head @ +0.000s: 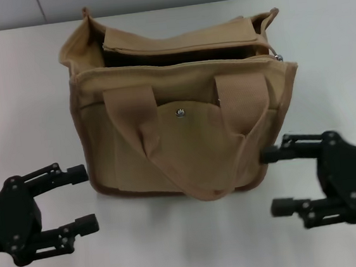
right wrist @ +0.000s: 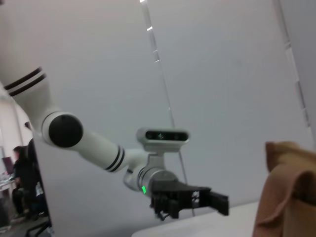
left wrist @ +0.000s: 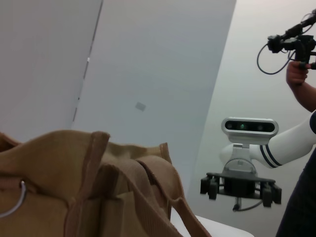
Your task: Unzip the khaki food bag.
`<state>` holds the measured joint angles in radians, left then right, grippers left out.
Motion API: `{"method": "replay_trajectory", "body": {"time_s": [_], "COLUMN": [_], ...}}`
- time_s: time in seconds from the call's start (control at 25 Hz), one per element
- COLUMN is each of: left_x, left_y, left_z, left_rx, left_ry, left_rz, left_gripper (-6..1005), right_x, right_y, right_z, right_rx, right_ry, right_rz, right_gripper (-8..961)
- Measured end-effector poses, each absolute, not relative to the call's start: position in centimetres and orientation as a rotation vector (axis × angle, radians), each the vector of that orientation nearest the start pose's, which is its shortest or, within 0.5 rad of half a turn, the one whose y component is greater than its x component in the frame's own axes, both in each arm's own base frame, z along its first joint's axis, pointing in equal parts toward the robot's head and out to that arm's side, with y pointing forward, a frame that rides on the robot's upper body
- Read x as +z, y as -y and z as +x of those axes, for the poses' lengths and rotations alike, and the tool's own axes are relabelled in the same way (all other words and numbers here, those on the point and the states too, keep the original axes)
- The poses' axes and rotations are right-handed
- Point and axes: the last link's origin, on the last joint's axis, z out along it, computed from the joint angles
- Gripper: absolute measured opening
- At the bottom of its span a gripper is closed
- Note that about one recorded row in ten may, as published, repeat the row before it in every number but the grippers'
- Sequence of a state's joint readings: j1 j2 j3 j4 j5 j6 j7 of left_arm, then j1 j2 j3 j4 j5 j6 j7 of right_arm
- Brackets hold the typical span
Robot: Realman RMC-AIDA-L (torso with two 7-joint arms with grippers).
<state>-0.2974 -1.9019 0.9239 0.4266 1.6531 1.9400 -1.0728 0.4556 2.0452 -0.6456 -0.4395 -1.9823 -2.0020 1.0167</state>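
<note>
Presently, findings as follows:

Khaki food bag: stands upright on the white table, between the two grippers and slightly beyond their fingertips. Its front pocket faces the robot.

Top opening: gapes along most of its length, with dark interior visible behind the front panel. The far flap sags inward.

Zipper pull: a small metal piece at the top corner of the bag on the right gripper's side.

Snap: a silver stud centred on the front pocket flap, between the two strap roots.

Strap handles: the front handle hangs down over the pocket in a loop, its lowest point near the bag's base.

Left gripper: fingers spread wide, holding nothing. It sits low beside the bag's near lower corner; the upper fingertip is just beside the side panel, contact not determinable. In the right wrist view it appears above the table edge, apart from the bag.

Right gripper: fingers spread wide, holding nothing. The upper fingertip is at the bag's lower corner, seemingly touching the fabric; the lower fingertip is clear of it. The left wrist view shows it past the bag's strap.
</note>
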Motion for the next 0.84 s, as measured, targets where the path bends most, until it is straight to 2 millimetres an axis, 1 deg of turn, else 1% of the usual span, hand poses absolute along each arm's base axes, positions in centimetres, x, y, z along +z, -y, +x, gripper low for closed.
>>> {"method": "replay_trajectory", "body": {"time_s": [0.16,0.84], "left_x": [3.75,3.48], "left_y": [-22.63,-22.34], "left_z": [-30.45,-30.47], "left_rx": [-1.110,-1.121], "left_ry": [0.473,0.486], "left_rz": [-2.800,-2.793], "left_gripper": [808,808], "right_x": [-1.08,-1.32], "right_y": [-24.65,-24.59], "right_z": [25.39,25.27], "right_rx": [1.206,1.224], "right_ry": [-0.280,-0.291], "right_rz": [-2.933,-2.925], "right_gripper": [733,733]}}
